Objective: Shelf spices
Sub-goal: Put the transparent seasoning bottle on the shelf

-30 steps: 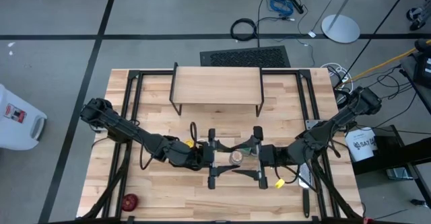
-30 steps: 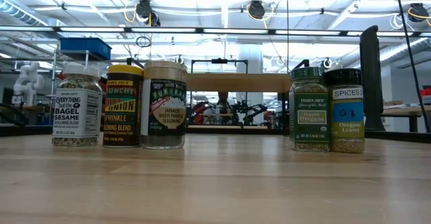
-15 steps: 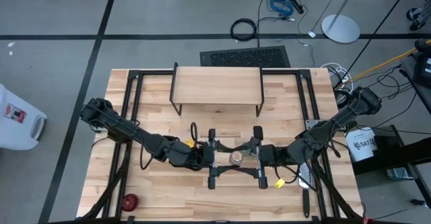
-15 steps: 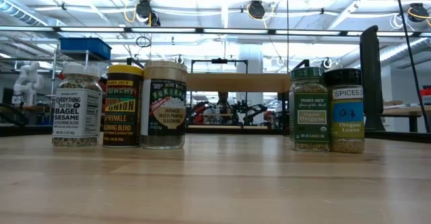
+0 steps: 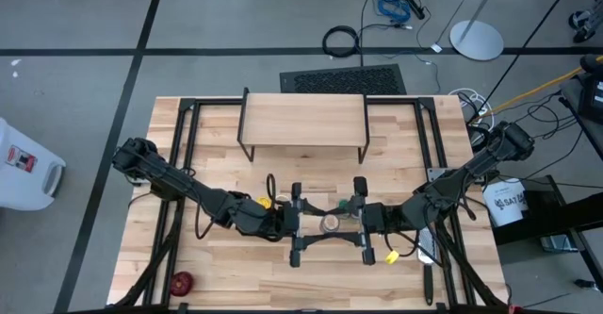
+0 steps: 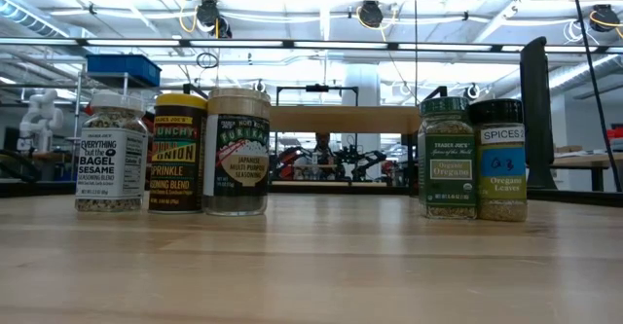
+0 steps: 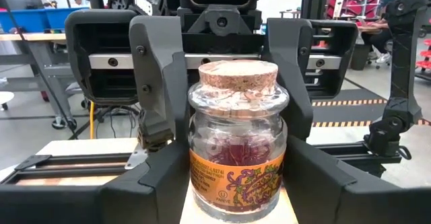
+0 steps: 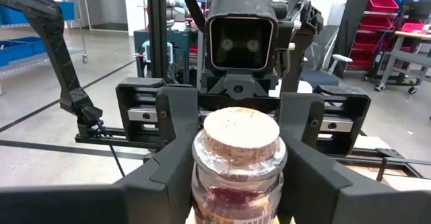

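Observation:
A clear glass jar (image 7: 237, 143) with a cork stopper, red threads inside and an orange label is held over the table's middle between both grippers. My left gripper (image 5: 318, 223) reaches it from the table's left and my right gripper (image 5: 343, 223) from the table's right, and both are shut on it. The shelf (image 5: 303, 121) stands at the far middle of the table on its thin black legs. In the low view several spices stand upright in a row on their bases: a white-capped jar (image 6: 111, 154), a yellow one (image 6: 179, 154), a tan one (image 6: 238, 152), a green-lidded one (image 6: 447, 157) and a dark-lidded one (image 6: 501, 159). My left gripper pinches the jar's lower body (image 7: 195, 183) between its two fingers (image 7: 151, 183), one on each side. The fingers come in level from the table's left. The jar stands upright, cork up, clear of the table. My right gripper has the same jar between its two fingers (image 8: 172, 177), against the glass sides below the cork (image 8: 199, 167). The fingers come in level from the table's right, facing the left gripper. The jar stays upright.
A small red round object (image 5: 181, 282) lies at the near left corner. A flat grater with a black handle (image 5: 426, 257) lies at the near right, under the right arm. Bare tabletop (image 5: 311, 177) lies between the grippers and the shelf.
My right gripper's fingers have closed in on the jar from a wider gap and taken hold of it. Both arms have kept still, and the jar has stayed upright in my left gripper.

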`<action>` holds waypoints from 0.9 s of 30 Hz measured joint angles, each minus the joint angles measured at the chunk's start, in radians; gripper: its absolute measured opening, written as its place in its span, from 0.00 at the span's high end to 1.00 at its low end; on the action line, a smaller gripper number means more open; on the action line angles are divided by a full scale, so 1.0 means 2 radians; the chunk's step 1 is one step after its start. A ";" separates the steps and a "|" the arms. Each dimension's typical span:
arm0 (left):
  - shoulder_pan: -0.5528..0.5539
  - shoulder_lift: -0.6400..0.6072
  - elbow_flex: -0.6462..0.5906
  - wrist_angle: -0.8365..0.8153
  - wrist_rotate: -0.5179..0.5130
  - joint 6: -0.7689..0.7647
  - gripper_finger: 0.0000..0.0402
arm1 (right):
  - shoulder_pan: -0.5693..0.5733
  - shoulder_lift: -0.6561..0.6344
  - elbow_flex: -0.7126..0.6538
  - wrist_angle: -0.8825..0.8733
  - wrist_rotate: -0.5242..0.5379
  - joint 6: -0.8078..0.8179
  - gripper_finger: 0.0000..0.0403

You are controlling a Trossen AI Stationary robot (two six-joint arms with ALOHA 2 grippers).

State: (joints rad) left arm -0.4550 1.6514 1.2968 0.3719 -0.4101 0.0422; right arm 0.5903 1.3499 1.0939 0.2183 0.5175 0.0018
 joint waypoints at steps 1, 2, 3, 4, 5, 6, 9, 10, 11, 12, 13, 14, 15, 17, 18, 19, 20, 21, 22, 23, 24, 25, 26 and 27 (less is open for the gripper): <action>-0.001 0.000 0.000 0.001 0.000 -0.001 0.44 | 0.000 0.000 0.000 0.000 0.000 0.000 0.56; -0.002 0.000 0.000 0.002 0.001 -0.003 0.42 | 0.000 0.000 0.000 -0.001 0.000 -0.001 0.56; -0.003 0.000 0.000 0.004 0.001 -0.003 0.39 | 0.000 0.000 0.000 -0.002 0.000 -0.001 0.56; -0.005 0.000 0.000 0.005 0.001 -0.003 0.36 | 0.000 0.000 0.000 -0.002 0.000 -0.001 0.57; -0.006 0.000 0.000 0.006 0.001 -0.003 0.34 | 0.000 0.000 0.000 -0.003 0.000 -0.001 0.58; -0.008 0.000 0.000 0.005 0.001 -0.003 0.31 | 0.000 0.000 0.000 -0.003 -0.001 -0.001 0.58; -0.012 0.000 0.000 0.005 0.001 0.006 0.26 | 0.000 0.000 0.000 -0.004 0.000 0.000 0.58; -0.014 0.000 0.000 0.005 -0.001 0.012 0.25 | 0.000 0.000 0.000 -0.003 0.000 0.001 0.58; -0.016 0.000 0.000 0.004 -0.006 0.021 0.24 | 0.000 0.000 0.000 -0.003 0.000 0.003 0.58; -0.018 0.000 0.000 0.003 -0.010 0.029 0.24 | 0.000 0.000 0.000 -0.003 -0.001 0.005 0.57; -0.021 0.000 0.000 0.002 -0.017 0.040 0.24 | 0.000 0.000 0.000 -0.003 -0.001 0.005 0.57; -0.025 0.000 0.000 0.002 -0.026 0.053 0.24 | 0.000 -0.001 0.000 -0.004 -0.001 0.007 0.57; -0.029 0.000 0.000 0.001 -0.039 0.069 0.24 | 0.000 -0.002 0.000 -0.006 -0.001 0.010 0.57; -0.038 -0.001 0.000 -0.005 -0.066 0.099 0.24 | 0.000 -0.007 0.000 -0.011 -0.001 0.017 0.58; -0.042 -0.002 0.000 -0.006 -0.081 0.115 0.24 | 0.000 -0.010 0.000 -0.014 0.000 0.022 0.58; -0.048 -0.002 0.000 -0.006 -0.099 0.134 0.24 | 0.000 -0.012 0.000 -0.018 0.001 0.027 0.58; -0.054 -0.002 0.000 -0.006 -0.116 0.156 0.24 | 0.000 -0.015 0.000 -0.022 0.002 0.033 0.57; -0.060 -0.002 0.000 -0.006 -0.131 0.181 0.24 | 0.000 -0.017 0.000 -0.026 0.002 0.039 0.57; -0.066 -0.002 0.000 -0.006 -0.146 0.206 0.24 | 0.000 -0.018 0.000 -0.031 0.002 0.045 0.57; -0.072 -0.002 0.000 -0.006 -0.161 0.232 0.24 | 0.000 -0.020 0.000 -0.033 0.002 0.050 0.57; -0.079 -0.002 0.000 -0.006 -0.172 0.254 0.24 | 0.000 -0.020 0.000 -0.033 0.002 0.053 0.57; -0.084 -0.002 0.000 -0.007 -0.181 0.274 0.24 | 0.000 -0.021 0.000 -0.033 0.002 0.056 0.57; -0.089 -0.002 0.000 -0.007 -0.185 0.289 0.24 | 0.000 -0.021 0.000 -0.032 0.002 0.058 0.57; -0.094 -0.002 0.000 -0.006 -0.186 0.305 0.24 | 0.000 -0.021 0.000 -0.033 0.002 0.059 0.57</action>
State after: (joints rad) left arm -0.6422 1.6478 1.2964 0.3603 -0.7817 0.6512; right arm 0.5903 1.3083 1.0939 0.1529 0.5213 0.1196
